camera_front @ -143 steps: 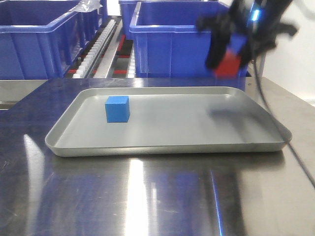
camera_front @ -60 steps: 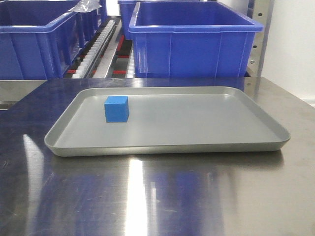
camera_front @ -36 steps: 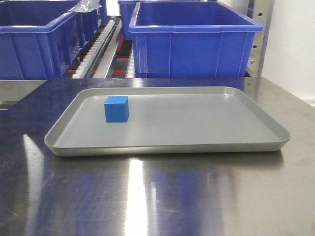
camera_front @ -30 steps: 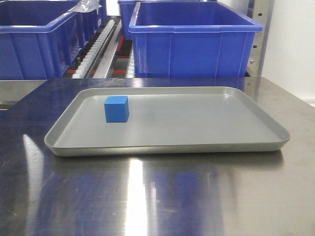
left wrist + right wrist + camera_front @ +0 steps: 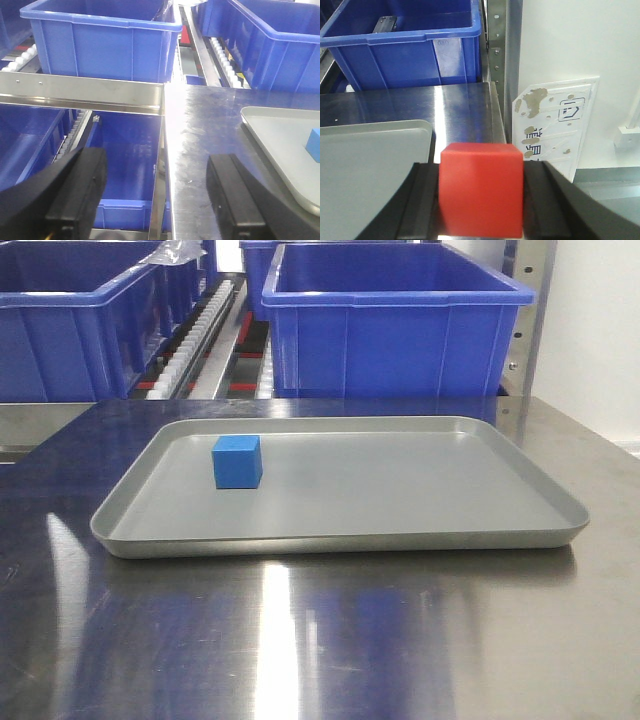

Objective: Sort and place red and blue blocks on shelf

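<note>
The blue block [image 5: 237, 461] rests on the left part of the grey tray [image 5: 340, 540]; its corner shows as a blue block [image 5: 314, 144] at the right edge of the left wrist view. My right gripper [image 5: 481, 200] is shut on the red block [image 5: 481, 189], held above the tabletop beside the tray's right corner [image 5: 375, 165]. My left gripper [image 5: 155, 200] is open and holds nothing, over the table's left edge. The shelf [image 5: 190, 345] with white rollers runs behind the table. Neither gripper appears in the front view.
Large blue bins [image 5: 395, 325] [image 5: 75, 325] stand on the rack behind the tray. Another blue bin [image 5: 102, 40] sits left of the steel tabletop [image 5: 200, 130], with a lower bin below. A perforated upright [image 5: 497, 55] and a white wall lie right.
The right arm with the red block has left the front view, where it was blurred at the upper right 2.4 s ago. The blue block and tray have not moved.
</note>
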Available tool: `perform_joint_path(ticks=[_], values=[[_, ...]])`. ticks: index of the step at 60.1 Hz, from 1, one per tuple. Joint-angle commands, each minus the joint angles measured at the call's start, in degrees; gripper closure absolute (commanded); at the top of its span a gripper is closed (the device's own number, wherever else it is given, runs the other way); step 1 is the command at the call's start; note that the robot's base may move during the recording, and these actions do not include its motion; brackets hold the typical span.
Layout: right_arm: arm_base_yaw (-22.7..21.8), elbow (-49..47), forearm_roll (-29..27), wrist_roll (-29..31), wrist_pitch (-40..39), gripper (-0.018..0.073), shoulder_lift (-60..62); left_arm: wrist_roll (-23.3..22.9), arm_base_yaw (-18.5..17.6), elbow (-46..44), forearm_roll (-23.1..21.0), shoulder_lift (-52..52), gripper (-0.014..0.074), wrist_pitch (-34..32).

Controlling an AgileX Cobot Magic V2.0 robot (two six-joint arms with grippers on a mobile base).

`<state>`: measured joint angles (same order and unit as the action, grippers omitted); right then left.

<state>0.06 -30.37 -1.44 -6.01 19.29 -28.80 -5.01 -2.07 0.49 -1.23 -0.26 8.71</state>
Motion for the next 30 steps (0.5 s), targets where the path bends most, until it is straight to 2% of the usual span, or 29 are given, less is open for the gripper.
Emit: perform_joint_path(ticks=[1, 12, 20, 30], values=[[-0.39, -1.49, 0.64, 0.14, -5.42, 0.0501, -0.04, 0.02, -0.11, 2.24, -0.55, -0.91, 0.0511, -4.52], [-0.39, -1.49, 0.64, 0.14, -5.42, 0.0501, -0.04, 0.02, -0.11, 2.24, -0.55, -0.91, 0.0511, -4.52], [-0.39, -1.49, 0.64, 0.14, -5.42, 0.0501, -0.04, 0.02, -2.93, 1.94, -0.55, 0.02, 0.0511, -4.52], [-0.39, -1.49, 0.64, 0.14, -5.42, 0.0501, -0.04, 0.02, -8.53, -4.32, -0.55, 9.77, 0.0511, -2.07]])
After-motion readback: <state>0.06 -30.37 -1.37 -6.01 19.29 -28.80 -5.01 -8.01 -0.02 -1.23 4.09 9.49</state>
